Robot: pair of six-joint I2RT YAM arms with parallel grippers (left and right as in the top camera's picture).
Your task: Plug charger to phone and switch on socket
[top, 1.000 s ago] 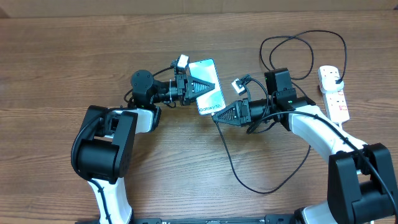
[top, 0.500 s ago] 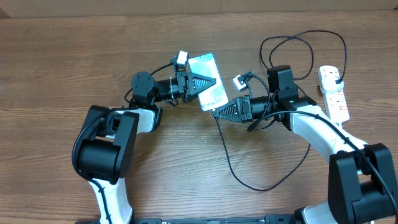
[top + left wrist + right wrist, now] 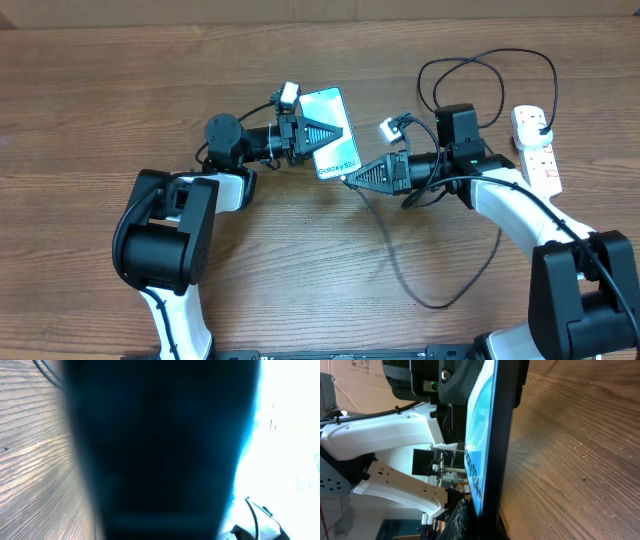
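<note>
L arm is raised above worktop [image 3: 100,100], forearm pointing right; L pincer [image 3: 322,135] clamped on phone [image 3: 340,152] at its upper half, mid-worktop. R arm bent at elbow, reaching left; R pincer [image 3: 350,179] pinched on charger [image 3: 436,305] tip, right at phone's lower edge. Cable loops back toward socket [image 3: 540,160], far right.

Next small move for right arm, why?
Probably nudge the right end effector, with the charger, slightly toward the lower end of the phone. Its tip sits at that end while the left end effector holds the phone; seating can't be confirmed.
</note>
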